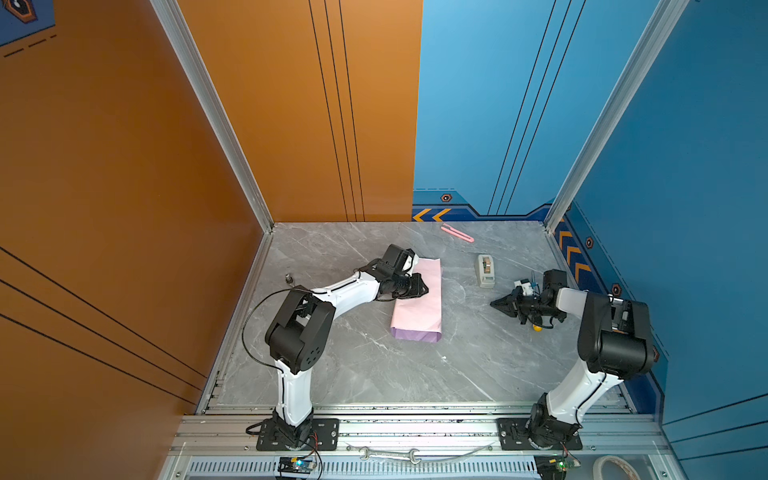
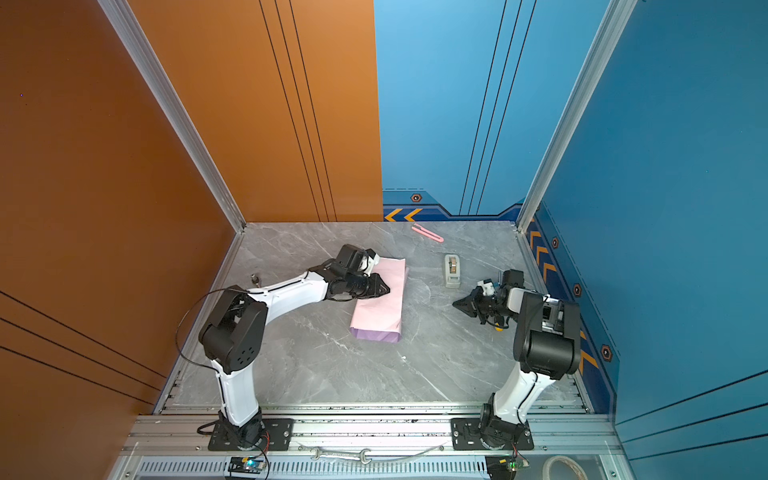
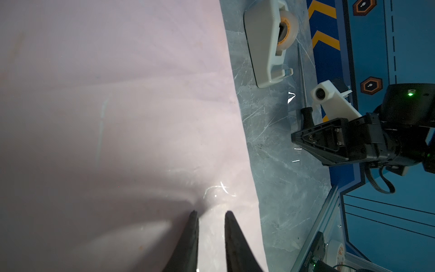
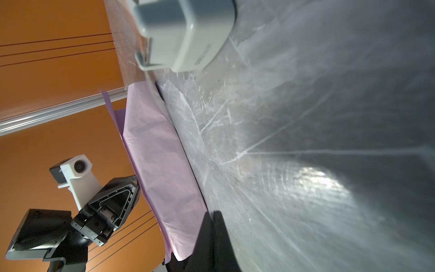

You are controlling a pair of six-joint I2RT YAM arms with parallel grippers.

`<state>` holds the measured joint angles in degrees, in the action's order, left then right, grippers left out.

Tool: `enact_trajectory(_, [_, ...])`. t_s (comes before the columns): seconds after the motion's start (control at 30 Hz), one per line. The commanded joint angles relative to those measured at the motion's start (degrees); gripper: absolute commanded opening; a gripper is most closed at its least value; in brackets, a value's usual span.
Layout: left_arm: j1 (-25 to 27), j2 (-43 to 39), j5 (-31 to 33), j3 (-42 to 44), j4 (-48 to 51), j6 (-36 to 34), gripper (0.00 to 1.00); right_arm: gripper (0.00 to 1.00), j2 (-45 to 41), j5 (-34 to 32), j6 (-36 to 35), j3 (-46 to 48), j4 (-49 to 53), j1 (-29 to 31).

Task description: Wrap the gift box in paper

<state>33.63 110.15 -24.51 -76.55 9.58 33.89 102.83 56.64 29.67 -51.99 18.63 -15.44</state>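
one paper (image 1: 417,305), one tape dispenser (image 1: 485,271), one pink cutter (image 1: 457,232), one wrench (image 1: 388,455)

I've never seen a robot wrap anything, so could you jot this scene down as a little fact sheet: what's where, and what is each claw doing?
paper: folded into a long parcel, pink side up, lilac at the near end, lying on the marble table
gift box: not visible; may be under the paper
left gripper: tips slightly apart, pressing the paper
right gripper: shut, empty, apart from the paper
tape dispenser: between parcel and right gripper, untouched
pink cutter: near the back wall
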Motion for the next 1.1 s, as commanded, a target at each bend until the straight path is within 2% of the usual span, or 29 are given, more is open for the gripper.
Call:
enact_trajectory(0.0, [0.5,1.7,2.6,1.5,5.4,0.0,0.23,0.0,2.4,-1.9,1.1,0.7,-2.0,-0.1])
enact_trajectory(0.33, [0.4,2.2,2.5,0.9,5.8,0.0,0.23,0.0,3.9,-3.4,1.5,2.0,-2.5,-1.6])
enact_trajectory(0.6, [0.5,2.5,2.4,0.3,6.0,0.0,0.23,0.0,1.6,-0.6,2.3,3.3,-2.4,-5.1])
enact_trajectory(0.8, [0.7,2.8,2.4,0.4,5.9,0.0,0.23,0.0,0.6,-0.6,0.7,3.7,0.3,-4.1])
enact_trajectory(1.07, [0.7,2.5,2.4,0.6,6.0,-0.1,0.23,0.0,2.4,-1.2,1.5,3.8,0.1,0.4])
